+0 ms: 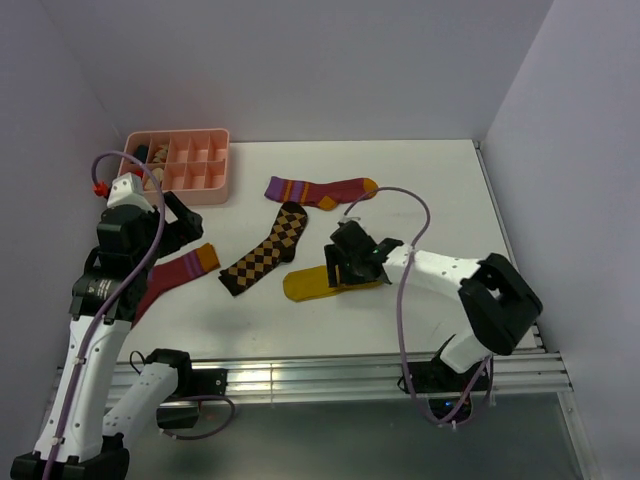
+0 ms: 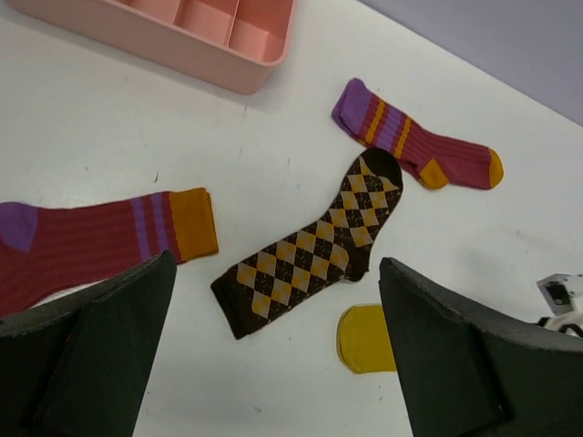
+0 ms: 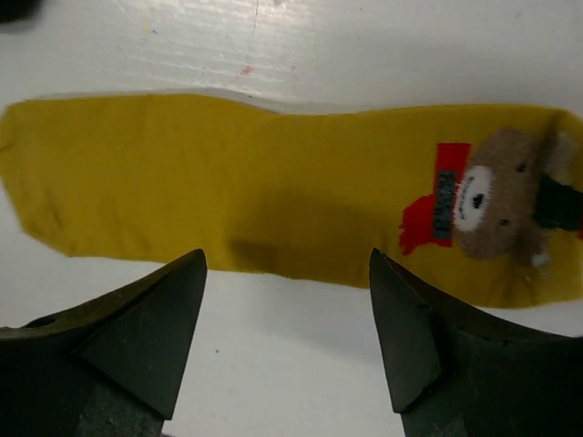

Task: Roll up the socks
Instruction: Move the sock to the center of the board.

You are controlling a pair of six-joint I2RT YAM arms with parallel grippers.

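Tabletop [image 1: 440, 200], seen from above, is white and bears four flat, unrolled socks. A far maroon sock [image 1: 320, 190] with a purple cuff and orange toe lies toward the back. A checked sock [image 1: 265, 250] slants below it. A yellow sock [image 1: 308, 284] lies nearest the middle, and a near maroon sock [image 1: 185, 268] sits at the left, partly under the left arm. A pink tray [image 1: 205, 190] with compartments stands in the back left corner. The left gripper [image 1: 190, 222] hangs above the table between the tray and the near maroon sock. The right gripper [image 1: 342, 268] is down at the yellow sock's middle.

From the left wrist, both dark fingers [image 2: 100, 355] stand spread as wide as they go with nothing between them, high over the table. Below are the near maroon sock [image 2: 91, 241], the checked sock [image 2: 314, 241], the far maroon sock [image 2: 414, 150], one end of the yellow sock [image 2: 364, 339] and a corner of the tray [image 2: 228, 64].

From the right wrist, the yellow sock [image 3: 228, 196] stretches across the picture, with a bear picture [image 3: 496, 196] at its right. The fingers [image 3: 137, 337] are parted, with their tips at the sock's near edge. They grip nothing, and I cannot tell whether they touch the fabric.
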